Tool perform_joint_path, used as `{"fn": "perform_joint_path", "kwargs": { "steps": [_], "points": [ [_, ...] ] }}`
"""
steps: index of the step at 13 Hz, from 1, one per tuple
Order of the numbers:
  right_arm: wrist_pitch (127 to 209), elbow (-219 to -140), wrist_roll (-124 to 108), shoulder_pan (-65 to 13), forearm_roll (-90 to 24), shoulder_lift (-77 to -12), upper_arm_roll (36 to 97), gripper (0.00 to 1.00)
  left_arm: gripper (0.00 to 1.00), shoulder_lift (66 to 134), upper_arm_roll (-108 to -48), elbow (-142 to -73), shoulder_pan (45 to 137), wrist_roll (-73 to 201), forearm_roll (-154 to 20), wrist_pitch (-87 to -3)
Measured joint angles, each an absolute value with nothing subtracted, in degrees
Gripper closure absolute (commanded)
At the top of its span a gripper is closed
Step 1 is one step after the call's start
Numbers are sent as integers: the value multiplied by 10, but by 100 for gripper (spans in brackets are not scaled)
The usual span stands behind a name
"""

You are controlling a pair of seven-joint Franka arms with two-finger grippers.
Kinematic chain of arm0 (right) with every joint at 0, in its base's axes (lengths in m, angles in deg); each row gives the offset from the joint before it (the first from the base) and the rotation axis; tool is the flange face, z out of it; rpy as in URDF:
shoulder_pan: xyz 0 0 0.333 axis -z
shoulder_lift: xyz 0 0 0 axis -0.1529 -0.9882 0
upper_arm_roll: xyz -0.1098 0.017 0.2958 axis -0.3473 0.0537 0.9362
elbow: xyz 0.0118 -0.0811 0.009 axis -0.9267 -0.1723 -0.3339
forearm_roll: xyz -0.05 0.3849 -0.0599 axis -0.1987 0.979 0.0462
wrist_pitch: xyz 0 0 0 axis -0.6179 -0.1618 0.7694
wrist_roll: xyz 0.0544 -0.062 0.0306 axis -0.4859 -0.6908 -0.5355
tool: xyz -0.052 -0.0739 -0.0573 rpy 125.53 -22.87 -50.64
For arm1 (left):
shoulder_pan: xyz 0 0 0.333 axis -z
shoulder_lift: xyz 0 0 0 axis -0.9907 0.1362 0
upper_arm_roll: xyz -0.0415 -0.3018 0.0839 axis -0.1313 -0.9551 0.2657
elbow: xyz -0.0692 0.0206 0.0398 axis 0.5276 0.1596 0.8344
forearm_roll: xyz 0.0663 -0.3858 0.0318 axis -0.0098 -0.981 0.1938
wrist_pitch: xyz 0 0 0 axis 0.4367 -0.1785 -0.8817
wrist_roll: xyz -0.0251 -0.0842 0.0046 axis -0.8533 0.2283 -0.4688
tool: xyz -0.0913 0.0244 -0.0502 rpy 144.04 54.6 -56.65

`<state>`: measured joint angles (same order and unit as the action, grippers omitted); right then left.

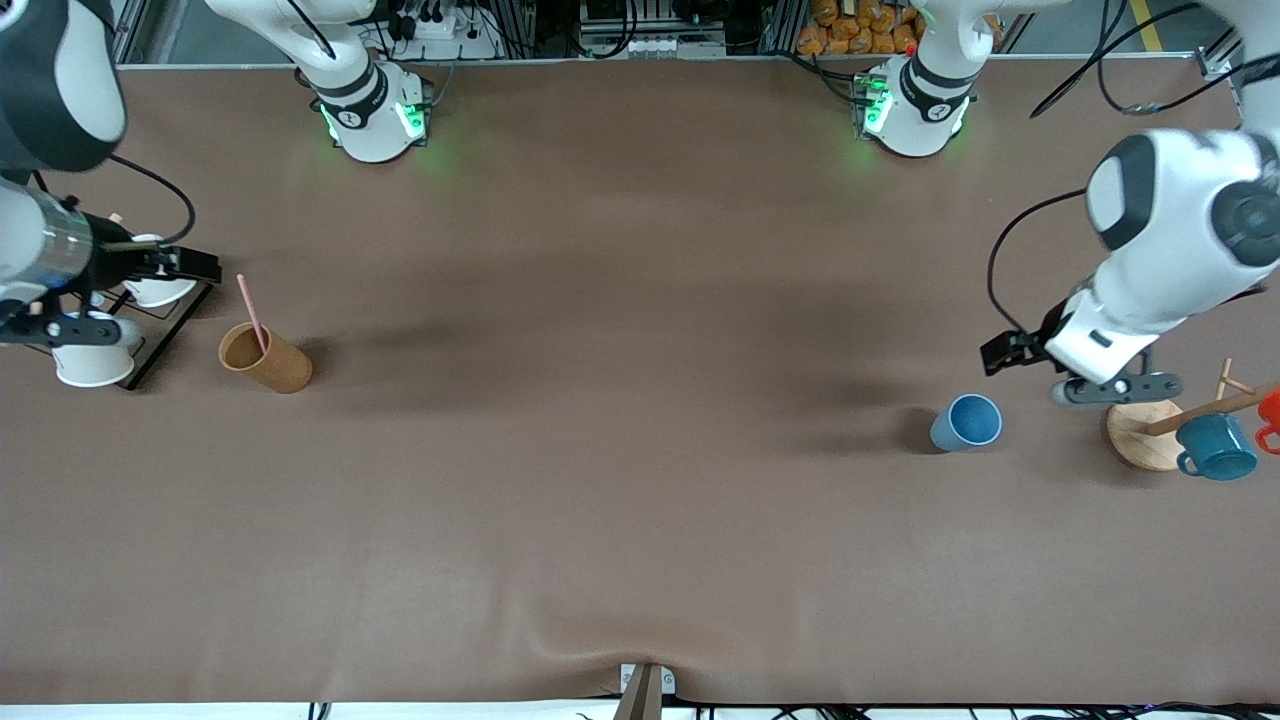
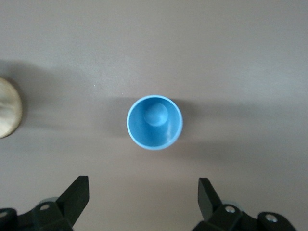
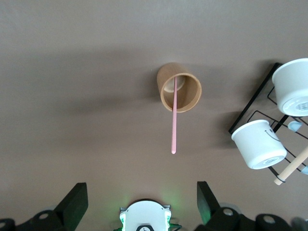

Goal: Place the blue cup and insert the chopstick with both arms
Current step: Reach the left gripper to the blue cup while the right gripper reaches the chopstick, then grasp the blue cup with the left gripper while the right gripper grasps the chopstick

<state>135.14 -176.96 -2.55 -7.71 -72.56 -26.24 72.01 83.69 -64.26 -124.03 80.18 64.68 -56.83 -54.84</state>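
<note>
The light-blue cup (image 1: 967,422) stands upright and empty on the table toward the left arm's end; it shows from above in the left wrist view (image 2: 154,122). My left gripper (image 1: 1003,353) hangs open and empty in the air close to the cup, its jaws wide apart (image 2: 142,192). The pale-pink chopstick (image 1: 252,312) leans in the brown cylindrical holder (image 1: 265,357) toward the right arm's end; both show in the right wrist view, the chopstick (image 3: 173,126) and the holder (image 3: 179,87). My right gripper (image 1: 192,265) is open and empty (image 3: 141,192), up in the air beside the holder.
A wooden mug tree's round base (image 1: 1140,435) stands beside the cup, with a teal mug (image 1: 1215,447) and a red mug (image 1: 1270,410) on its pegs. A black wire rack (image 1: 165,335) with white cups (image 1: 95,362) stands beside the holder.
</note>
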Motion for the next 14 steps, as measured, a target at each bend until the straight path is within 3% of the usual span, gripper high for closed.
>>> {"fn": "perform_joint_path", "kwargs": {
  "steps": [3,5,8,12,14],
  "points": [
    [1370,-1809,-27,-71,-727,-262,720,0,0,897,-642,-1240,778,679,-568,-620],
    [1399,-1836,-45,-55,-727,-262,720,0,6,923,-645,-1231,780,683,-567,-633],
    [1435,-1879,-65,-38,-727,-261,719,0,27,943,-645,-1211,779,684,-566,-634],
    [1465,-1931,-71,-37,-727,-259,720,0,33,971,-645,-1191,778,685,-565,-634],
    [1484,-1959,-72,-35,-727,-258,720,0,52,985,-644,-1184,776,685,-565,-634]
  ]
}}
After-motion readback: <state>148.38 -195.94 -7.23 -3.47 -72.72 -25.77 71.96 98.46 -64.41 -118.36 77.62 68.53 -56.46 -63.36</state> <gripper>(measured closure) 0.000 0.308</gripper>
